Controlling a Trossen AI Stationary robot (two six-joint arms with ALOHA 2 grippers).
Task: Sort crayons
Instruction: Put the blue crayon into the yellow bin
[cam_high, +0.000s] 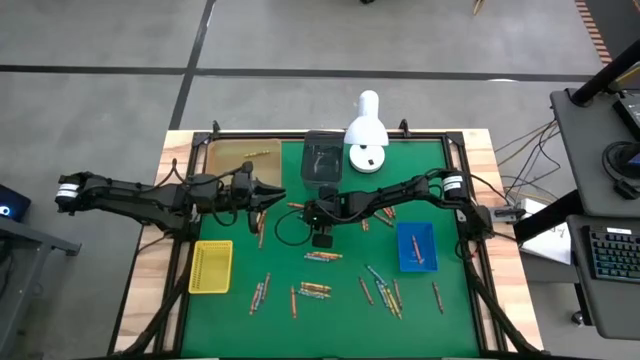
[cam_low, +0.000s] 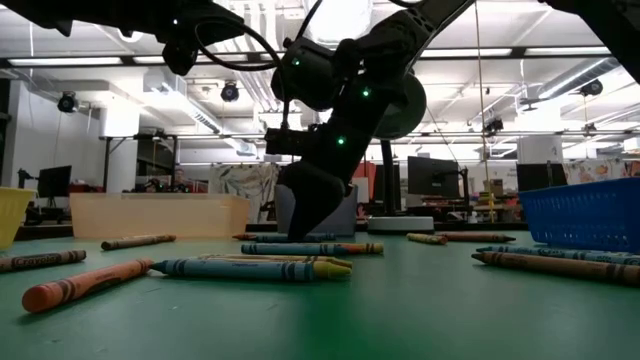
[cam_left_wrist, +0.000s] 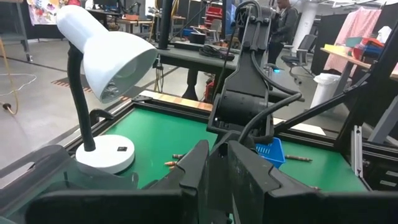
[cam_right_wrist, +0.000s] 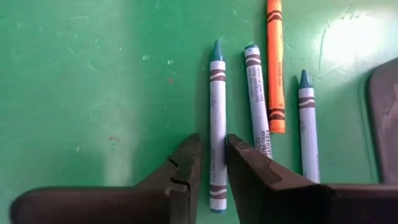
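Fully visible blue crayon (cam_right_wrist: 217, 118) between right hand (cam_right_wrist: 213, 163) fingers, lower end showing

Bright ceiling strip lights (cam_low: 560, 52) flood the room evenly; a pale glare patch sits on the green counter (cam_right_wrist: 93, 74), and nearest crayons (cam_low: 85, 282) look soft.
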